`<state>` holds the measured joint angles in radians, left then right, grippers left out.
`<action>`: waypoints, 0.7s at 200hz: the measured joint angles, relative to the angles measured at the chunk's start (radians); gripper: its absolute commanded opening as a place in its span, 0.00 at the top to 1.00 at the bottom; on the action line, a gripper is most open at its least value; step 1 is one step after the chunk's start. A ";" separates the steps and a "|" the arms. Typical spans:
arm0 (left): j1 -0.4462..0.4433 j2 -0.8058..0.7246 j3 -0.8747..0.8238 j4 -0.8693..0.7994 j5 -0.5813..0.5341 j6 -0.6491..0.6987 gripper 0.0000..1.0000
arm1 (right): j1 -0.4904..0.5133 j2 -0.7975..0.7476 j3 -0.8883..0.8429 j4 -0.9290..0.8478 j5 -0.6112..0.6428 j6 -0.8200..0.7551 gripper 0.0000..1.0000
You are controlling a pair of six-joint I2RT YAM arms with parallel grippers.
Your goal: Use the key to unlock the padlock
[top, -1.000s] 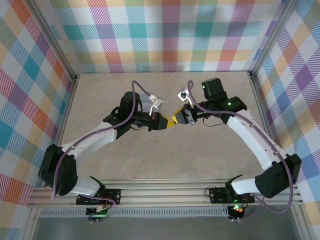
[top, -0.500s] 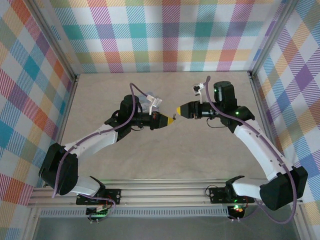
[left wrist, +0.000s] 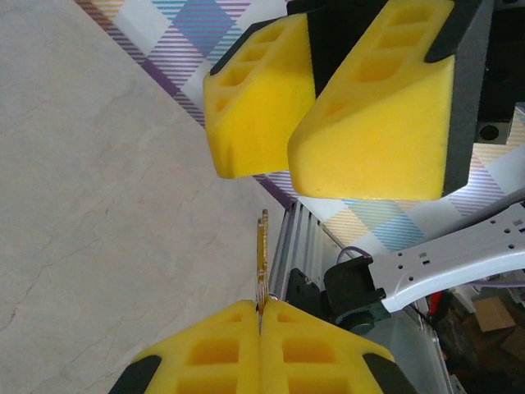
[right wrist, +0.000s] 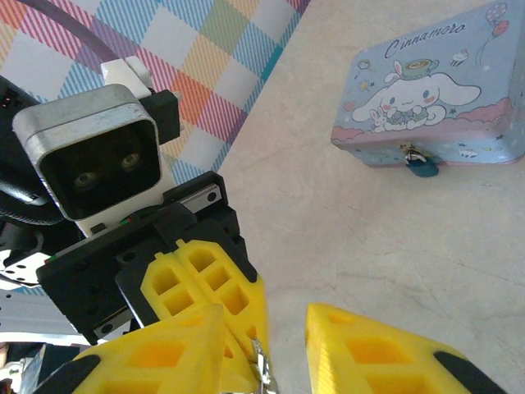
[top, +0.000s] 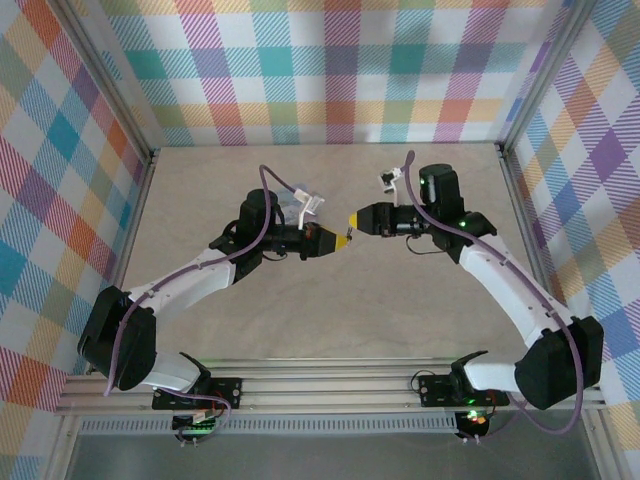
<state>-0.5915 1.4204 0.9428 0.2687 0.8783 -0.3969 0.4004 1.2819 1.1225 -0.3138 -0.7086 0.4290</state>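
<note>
My left gripper (left wrist: 261, 318) pinches the key (left wrist: 262, 250) tight in mid-air, and my right gripper (right wrist: 271, 328) stands partly open around its tip. The padlock (right wrist: 422, 167) hangs untouched on the tin box (right wrist: 435, 90), so I judge unlocking not yet begun.

"Cinnamoro" — script on tin box (right wrist: 428, 92)

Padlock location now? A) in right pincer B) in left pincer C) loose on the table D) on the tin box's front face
D: in the right wrist view, the padlock hangs at the front edge of the tin box.
</note>
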 measured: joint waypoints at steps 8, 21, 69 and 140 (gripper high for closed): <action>0.000 0.000 0.000 0.000 0.003 0.000 1.00 | 0.000 0.000 -0.001 0.000 0.000 0.001 0.67; 0.000 0.000 0.000 0.000 0.003 0.000 1.00 | 0.000 0.000 -0.003 0.005 -0.004 0.001 0.70; 0.000 0.000 0.000 0.000 0.003 0.000 1.00 | 0.000 0.000 -0.030 0.024 -0.019 0.005 0.75; 0.000 0.000 0.000 0.000 0.003 0.000 1.00 | 0.000 0.000 -0.044 0.045 -0.037 0.009 0.81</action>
<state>-0.5915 1.4200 0.9428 0.2687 0.8814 -0.3969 0.4004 1.2819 1.0786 -0.2691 -0.7460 0.4377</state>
